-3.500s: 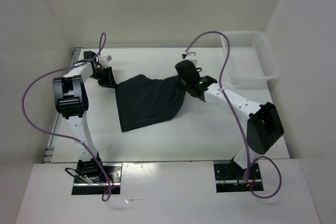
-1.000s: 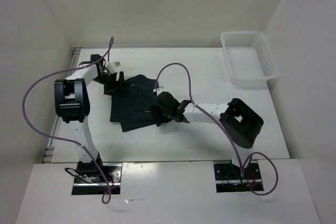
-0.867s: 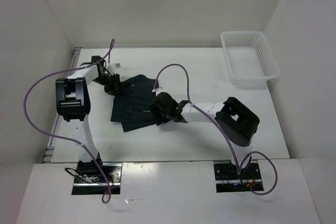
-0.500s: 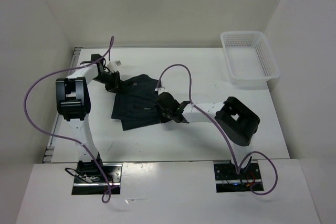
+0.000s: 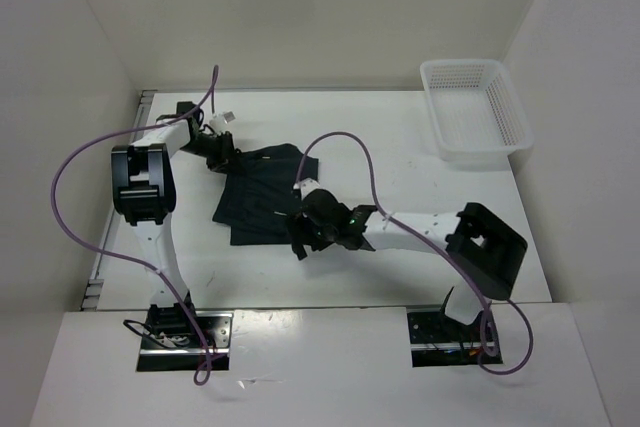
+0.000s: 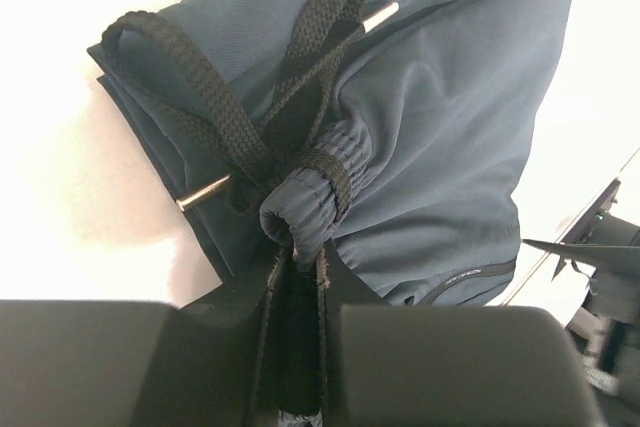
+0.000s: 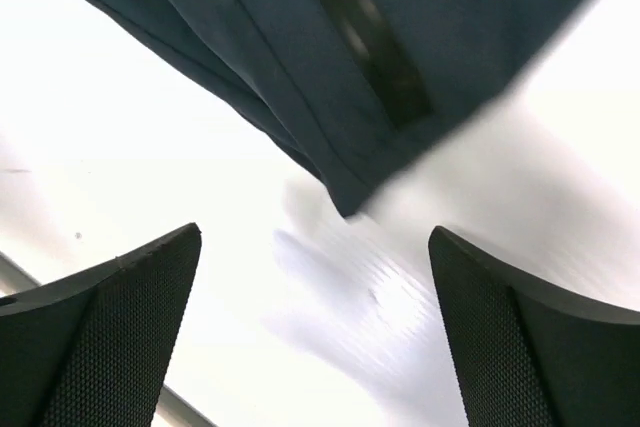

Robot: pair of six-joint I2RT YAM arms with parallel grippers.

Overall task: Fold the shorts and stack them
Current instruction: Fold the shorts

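Observation:
The dark navy shorts (image 5: 262, 197) lie folded on the white table, left of centre. My left gripper (image 5: 222, 153) is at their far left corner, shut on the gathered waistband (image 6: 305, 209), which bunches up between the jaws. The black drawstring (image 6: 215, 117) with metal tips lies looped over the cloth. In the left wrist view the gripper (image 6: 296, 269) shows only a narrow slit filled with cloth. My right gripper (image 5: 300, 243) sits just off the shorts' near right corner (image 7: 348, 197). It (image 7: 315, 237) stands wide open over bare table with nothing between its fingers (image 7: 130, 292).
A white mesh basket (image 5: 500, 107) stands at the far right corner of the table. White walls close in the left, back and right sides. Purple cables arc above both arms.
My right gripper has opened wide and drawn back toward the near edge, off the shorts. My left gripper has shut on the waistband and shifted slightly. The shorts lie more compactly folded.

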